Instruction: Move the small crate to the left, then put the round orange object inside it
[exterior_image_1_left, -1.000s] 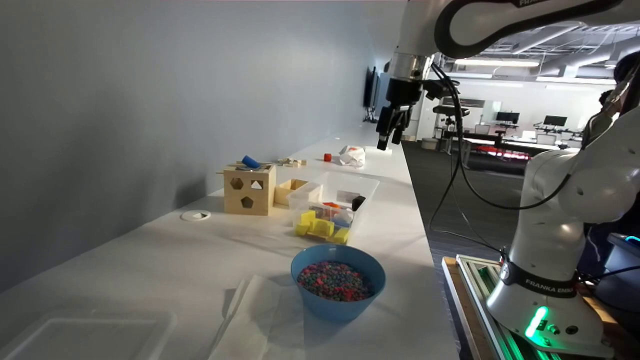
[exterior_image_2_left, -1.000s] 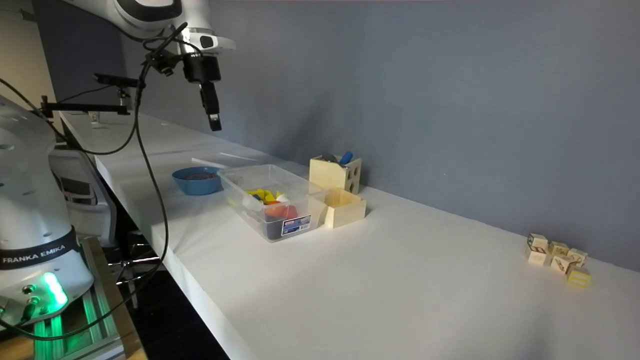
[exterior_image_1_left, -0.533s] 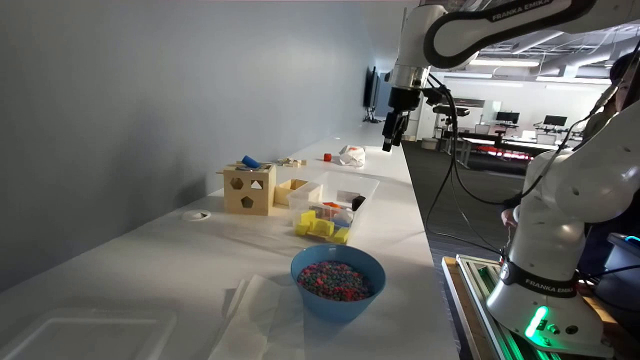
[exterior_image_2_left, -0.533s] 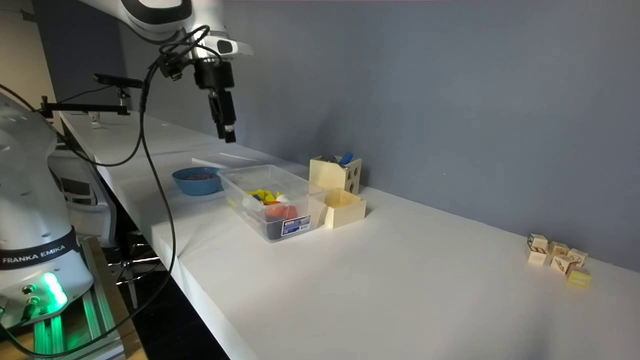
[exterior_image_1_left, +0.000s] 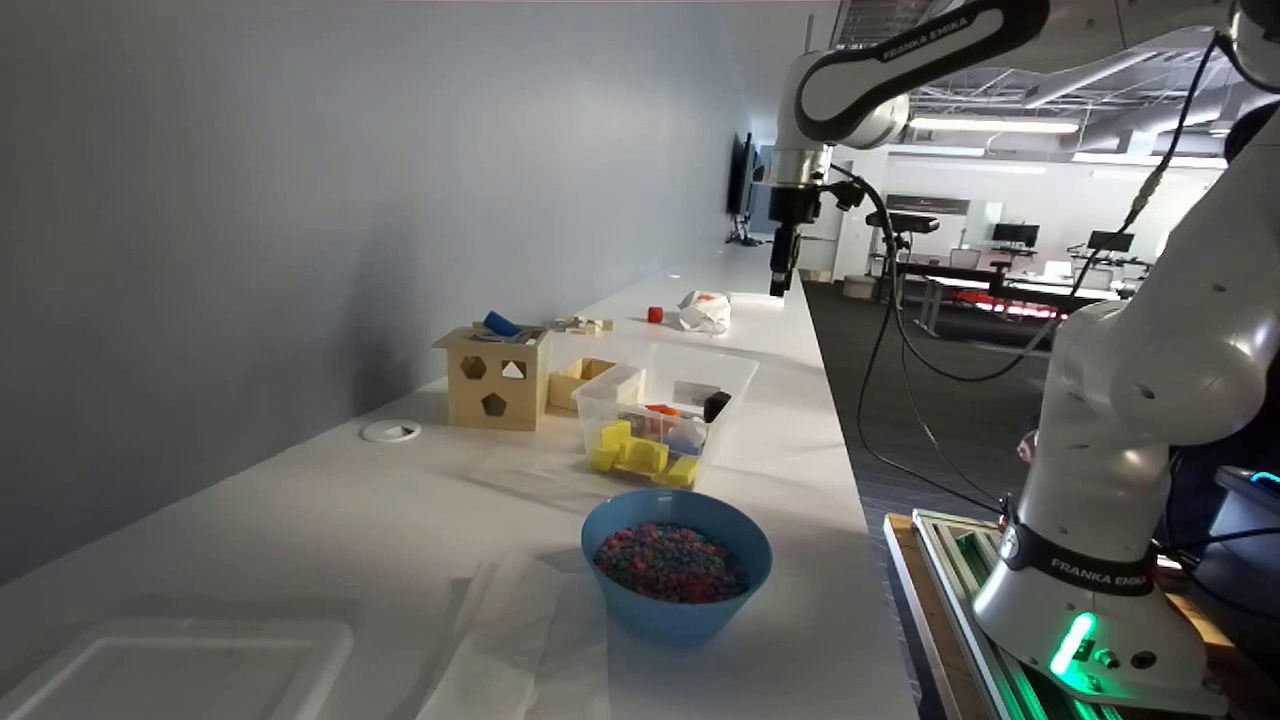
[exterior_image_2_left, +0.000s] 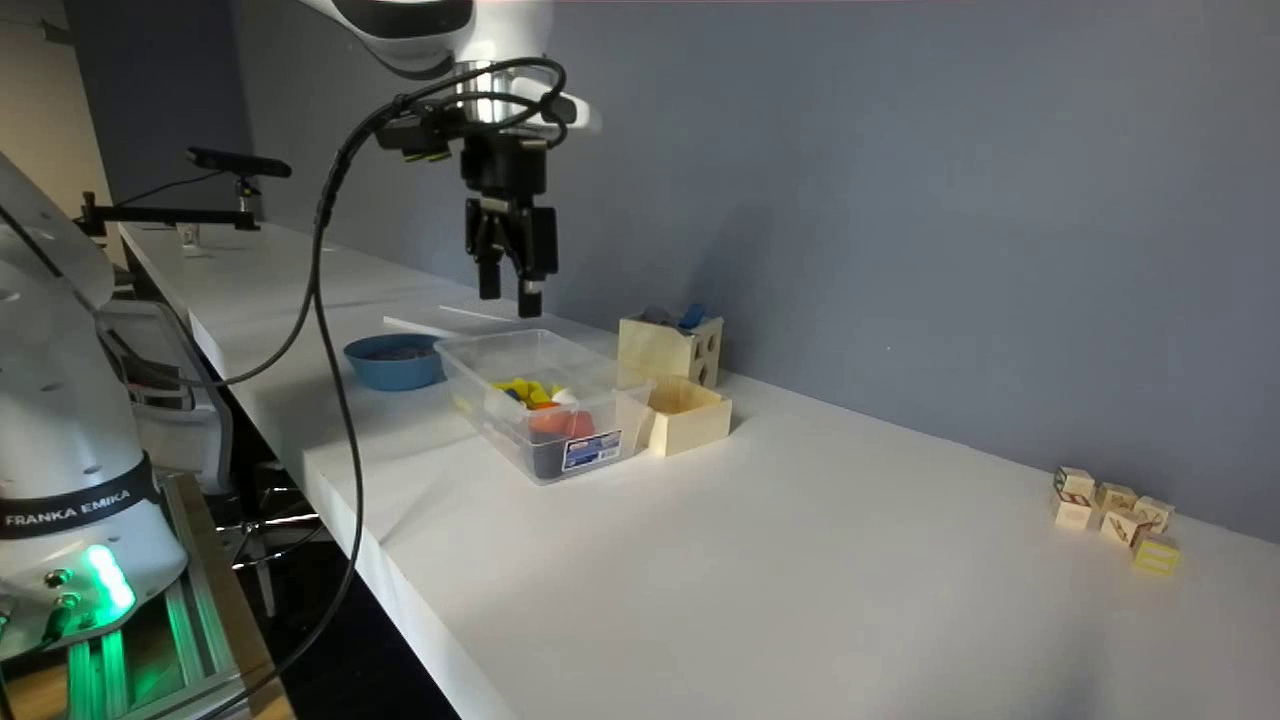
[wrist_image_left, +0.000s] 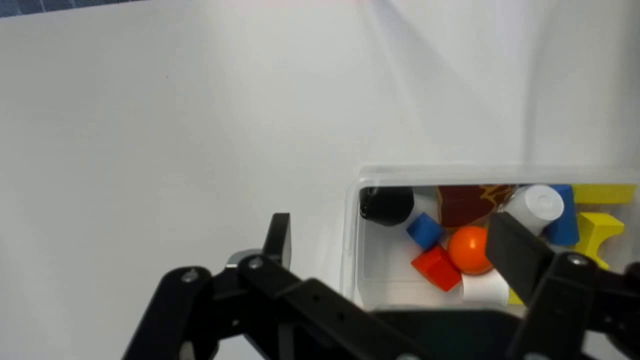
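Gray wall (exterior_image_1_left: 250, 200) beside white tbl (exterior_image_1_left: 350, 530), dk flr (exterior_image_1_left: 980, 420), ceiling lights (exterior_image_1_left: 993, 126) on.

The bin (wrist_image_left: 465, 175) is clear, glossy plastic; inside it, a smooth orange ball (wrist_image_left: 468, 251); beside it, a matt wooden crate (exterior_image_2_left: 694, 430); beneath, smooth worktop (exterior_image_2_left: 800, 560).

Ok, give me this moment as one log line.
gripper: open, empty | small wooden crate: beside clear plastic bin | orange ball: inside bin

Jaws came down, rotated & got nearer sm. crate (exterior_image_2_left: 692, 428) w/in 1s.
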